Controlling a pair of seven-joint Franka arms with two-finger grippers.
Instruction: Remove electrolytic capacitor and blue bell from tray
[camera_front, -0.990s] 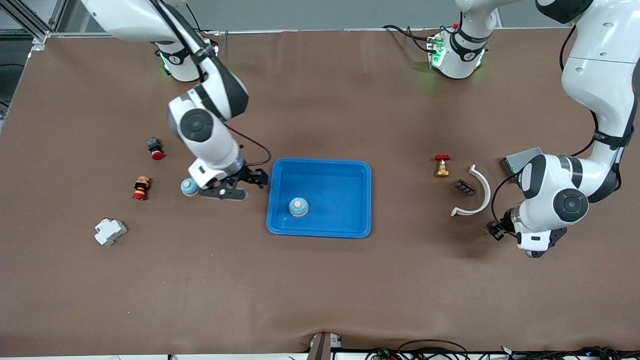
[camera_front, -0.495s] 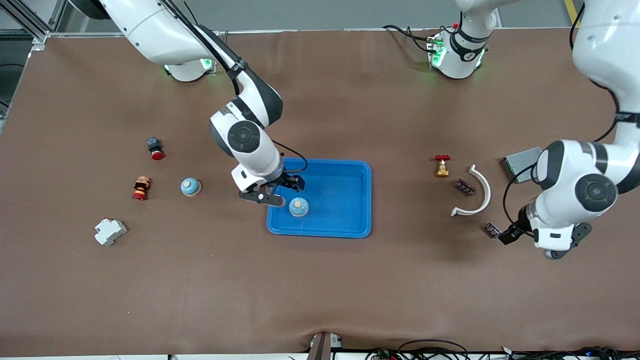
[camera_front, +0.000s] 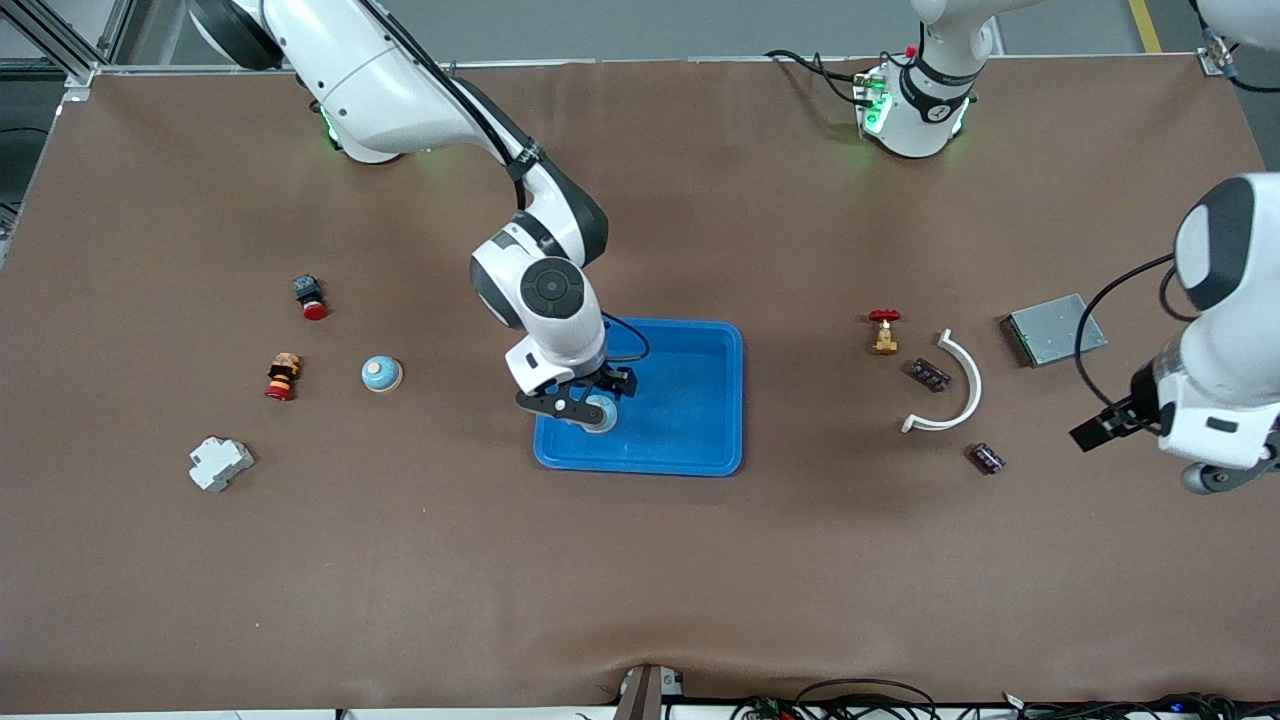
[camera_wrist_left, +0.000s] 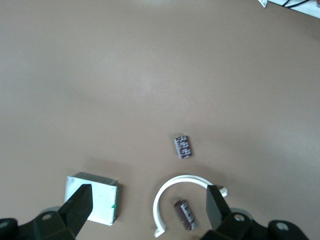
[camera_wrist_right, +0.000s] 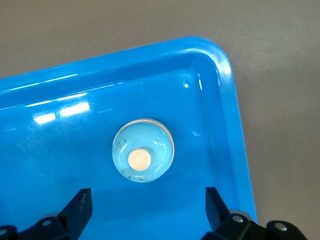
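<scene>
text: none legible | labels: none readable | numbers: none | signs: none

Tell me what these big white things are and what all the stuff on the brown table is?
They are two robot arms with two-finger hands called grippers. One picture looks down from high across the table; two come from cameras on the wrists. The right gripper hangs open over a blue bell in the blue tray. The left gripper is open and empty, above the table's end. Near it lie two small capacitors, a white curved piece, a grey box and a little valve. At the right arm's end sits another bell. Nothing is being held.
</scene>
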